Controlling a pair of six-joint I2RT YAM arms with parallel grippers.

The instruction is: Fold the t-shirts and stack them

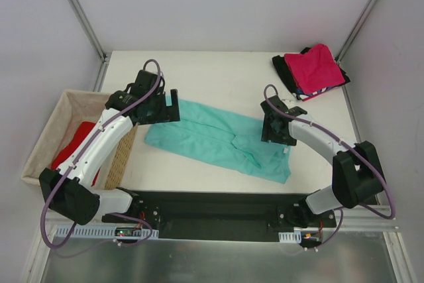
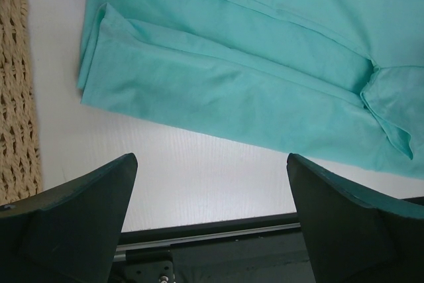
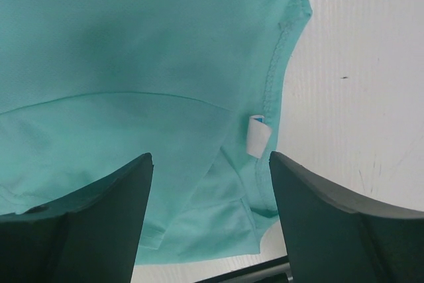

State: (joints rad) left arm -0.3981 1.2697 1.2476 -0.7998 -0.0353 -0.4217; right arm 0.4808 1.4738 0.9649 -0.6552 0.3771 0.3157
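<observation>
The left gripper (image 2: pixel 211 158) hangs with its jaws spread wide and nothing between them, high above the left end of the teal-green t-shirt (image 2: pixel 238 71); the right gripper (image 3: pixel 211 156) is likewise parted and empty, poised above the shirt's opposite end by the stitched hem. The shirt lies slantwise in the middle of the table, already folded lengthwise into a long band (a sleeve is tucked at one end); the wicker basket (image 1: pixel 53 130) stands just left of it with the bright red t-shirt (image 1: pixel 73 144) inside. In the far right corner sits the stack, magenta-pink t-shirt (image 1: pixel 319 67) on top.

The likeliest slip, I judge, is a pinch that takes only the upper layer; the band would then open as it lifts. The left fingers could also snag the basket's weave, being so near.

A small white tag (image 3: pixel 257 136) shows at the seam; no writing is legible on it.
</observation>
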